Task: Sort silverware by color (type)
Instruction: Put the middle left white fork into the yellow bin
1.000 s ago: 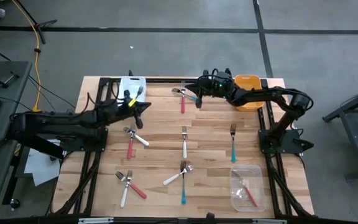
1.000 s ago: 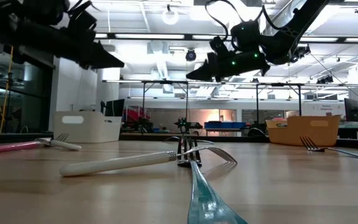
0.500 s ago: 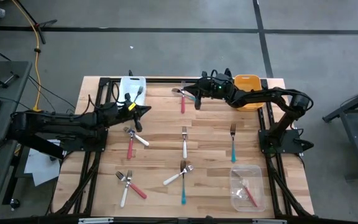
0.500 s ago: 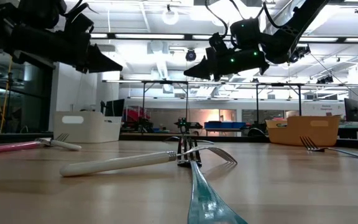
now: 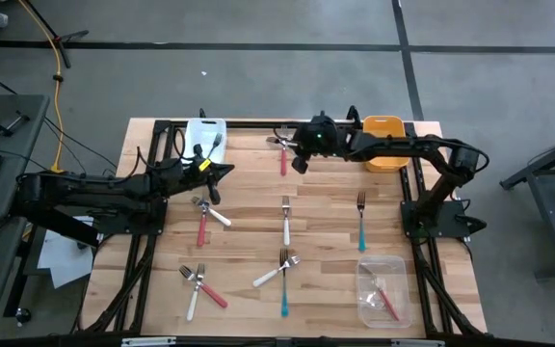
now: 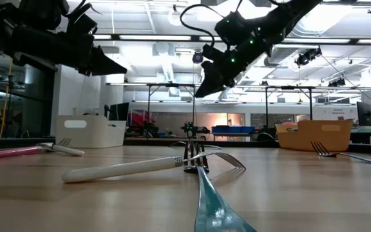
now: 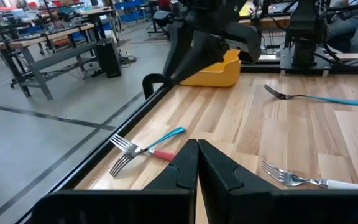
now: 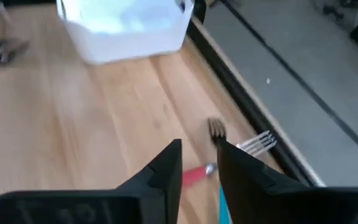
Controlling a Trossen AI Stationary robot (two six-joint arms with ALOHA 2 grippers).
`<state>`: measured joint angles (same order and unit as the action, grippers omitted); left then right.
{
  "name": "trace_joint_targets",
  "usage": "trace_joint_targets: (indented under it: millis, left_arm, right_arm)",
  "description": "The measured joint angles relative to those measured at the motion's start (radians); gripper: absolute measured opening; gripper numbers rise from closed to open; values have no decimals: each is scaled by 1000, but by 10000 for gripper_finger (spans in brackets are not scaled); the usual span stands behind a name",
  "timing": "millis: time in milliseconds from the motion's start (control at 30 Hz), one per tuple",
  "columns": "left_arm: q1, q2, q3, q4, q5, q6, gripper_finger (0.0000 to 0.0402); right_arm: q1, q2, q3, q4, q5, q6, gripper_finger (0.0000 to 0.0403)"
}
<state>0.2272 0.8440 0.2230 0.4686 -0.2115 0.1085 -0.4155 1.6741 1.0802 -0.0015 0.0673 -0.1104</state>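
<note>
Nearest the front edge of the table (image 5: 249,207), a teal fork (image 5: 283,289) lies lengthwise front to back, tines toward the rear, and a white fork (image 5: 270,274) crosses it on a slant, their tines meeting. In the low view these two fill the foreground, the white handle (image 6: 118,169) running leftward and the teal handle (image 6: 219,212) running out of the picture's bottom edge. To the left lie a white fork (image 5: 193,301) and a red fork (image 5: 207,292), heads close together. The clear bin (image 5: 382,292) at the front right holds one red fork (image 5: 384,302). Midway back, a white fork (image 5: 285,221) and a teal fork (image 5: 361,225) lie front to back with tines rearward; a red fork (image 5: 201,227) and a white fork (image 5: 213,214) lie crossed at the left.

The left gripper (image 5: 227,169) hangs above the table between that crossed pair and the white bin (image 5: 203,132), its fingers (image 7: 185,168) pressed together and holding nothing. The right gripper (image 5: 298,164) hovers tilted down over a red fork (image 5: 283,157) and a teal fork (image 7: 166,134) near the back edge; its fingers (image 8: 166,165) stand slightly apart, empty. Their crossing is hidden behind those fingers in the right wrist view. The orange bin (image 5: 385,128) sits partly under the right arm, and a fork lies inside the white bin, colour unclear.
</note>
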Motion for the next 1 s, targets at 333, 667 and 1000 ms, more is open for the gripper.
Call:
trace_joint_targets:
  millis: [333,667,1000]
  left_arm:
    - [0,0,0,0,0,0,1]
    - [0,0,0,-1,0,2,1]
    - [1,0,0,0,-4,8,1]
  right_arm:
    - [-55,0,5,-100,2,80,170]
    - [-37,0,32,-241,-70,0,145]
    - [3,0,32,-206,-69,-2,9]
